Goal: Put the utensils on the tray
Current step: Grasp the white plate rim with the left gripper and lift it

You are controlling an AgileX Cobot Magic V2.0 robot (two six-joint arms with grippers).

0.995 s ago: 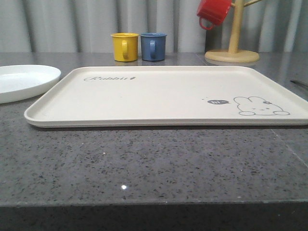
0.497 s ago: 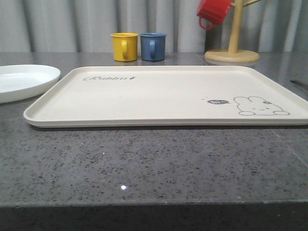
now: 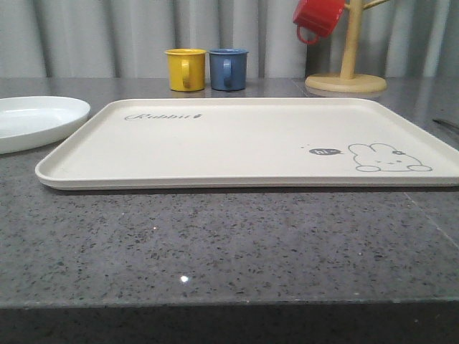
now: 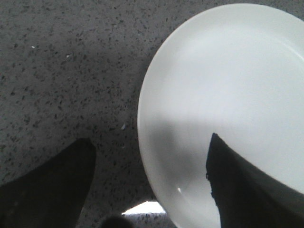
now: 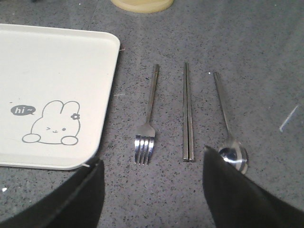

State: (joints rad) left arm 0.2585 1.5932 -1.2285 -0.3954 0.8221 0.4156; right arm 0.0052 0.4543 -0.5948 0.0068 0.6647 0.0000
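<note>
Nothing is on the tray yet: fork, chopsticks and spoon lie just ahead of the open, empty right gripper.

The left arm's black, matte gripper appears as two dark fingers, each a broad wedge tapering to a blunt, rounded tip, their surfaces plain and unmarked. One finger has a slightly rough, chipped-looking edge. The right arm's black, matte gripper has the same look: two smooth, dark, wedge-shaped fingers with faintly glossy faces and softly curved outer edges.
</note>
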